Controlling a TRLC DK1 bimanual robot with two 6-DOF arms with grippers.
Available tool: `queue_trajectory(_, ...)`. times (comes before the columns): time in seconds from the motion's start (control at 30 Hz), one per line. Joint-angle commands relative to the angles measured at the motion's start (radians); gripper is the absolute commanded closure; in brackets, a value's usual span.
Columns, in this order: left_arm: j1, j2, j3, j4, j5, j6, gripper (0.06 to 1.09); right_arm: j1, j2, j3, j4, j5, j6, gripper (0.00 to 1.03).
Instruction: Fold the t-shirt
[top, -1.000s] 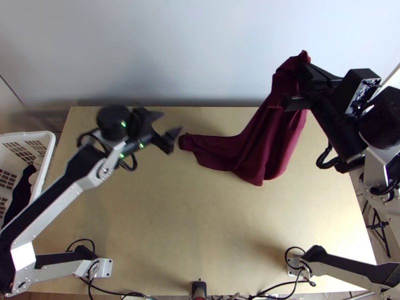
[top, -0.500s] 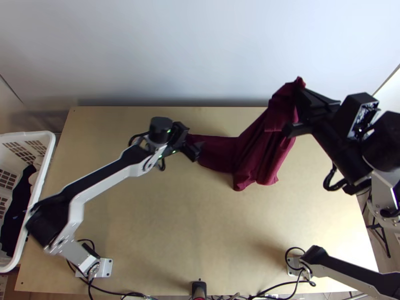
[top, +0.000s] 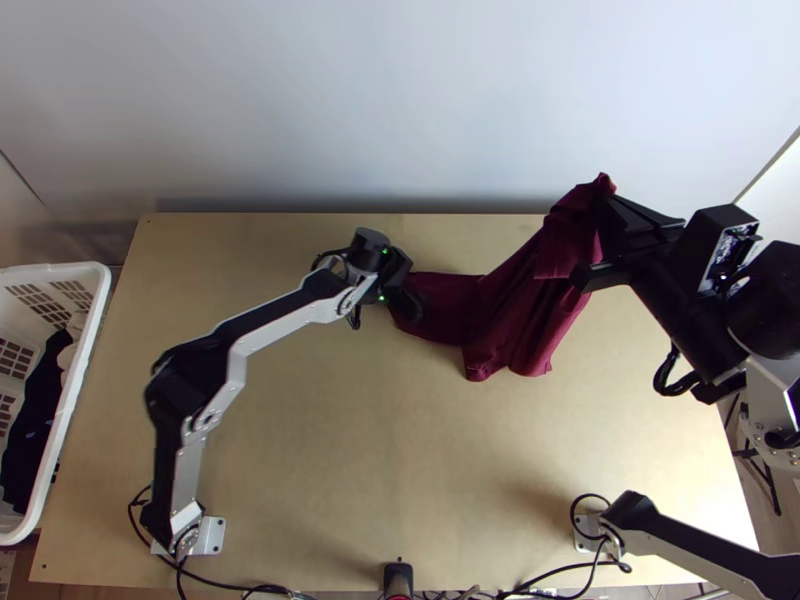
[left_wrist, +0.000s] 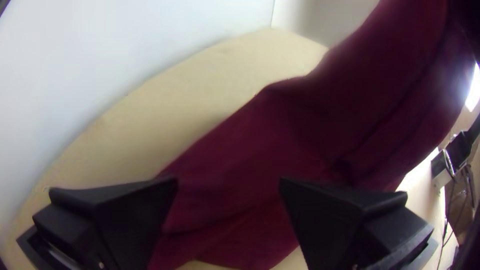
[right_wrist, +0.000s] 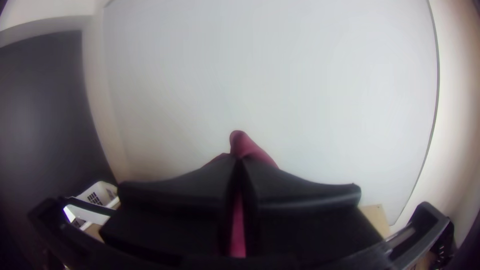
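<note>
**Right gripper lifts shirt, left gripper parted at its low end**

Top view: the shirt hangs bunched from the right gripper, trailing across the table toward the left one. A basket stands beside the table.

Left wrist view: fingers wide apart, shirt between and beyond.

Right wrist view: fingers together, clamped on shirt.

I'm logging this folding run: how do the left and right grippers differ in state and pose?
The left gripper is open, with maroon cloth showing between its fingers; the right gripper is shut on the t-shirt. The left gripper is at the shirt's low end, near the middle of the table, while the right gripper holds another part raised on the right. Both have wide, flat black fingers.
</note>
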Motion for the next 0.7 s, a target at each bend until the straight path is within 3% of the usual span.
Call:
queue_trajectory(0.0,-0.012,0.149,0.127,-0.123,0.029,0.023,0.1,0.004,0.002,0.001,0.005,-0.002,-0.015,1.0)
queue_trajectory(0.23,0.008,0.244,0.237,-0.203,0.028,0.006,0.12,0.002,-0.004,0.018,0.005,-0.002,-0.025,1.0)
queue_trajectory(0.27,0.016,0.255,0.255,-0.215,0.026,-0.011,0.21,0.001,-0.004,0.018,0.005,-0.002,-0.025,1.0)
queue_trajectory(0.3,0.022,0.256,0.265,-0.226,0.024,-0.019,0.36,0.001,-0.004,0.018,0.005,-0.002,-0.026,1.0)
queue_trajectory(0.4,0.025,0.222,0.265,-0.241,0.026,-0.019,1.03,-0.002,-0.004,0.018,0.006,-0.002,-0.032,1.0)
queue_trajectory(0.67,0.031,-0.121,0.085,-0.273,0.026,-0.053,1.03,-0.012,-0.016,-0.007,0.02,-0.002,-0.037,1.0)
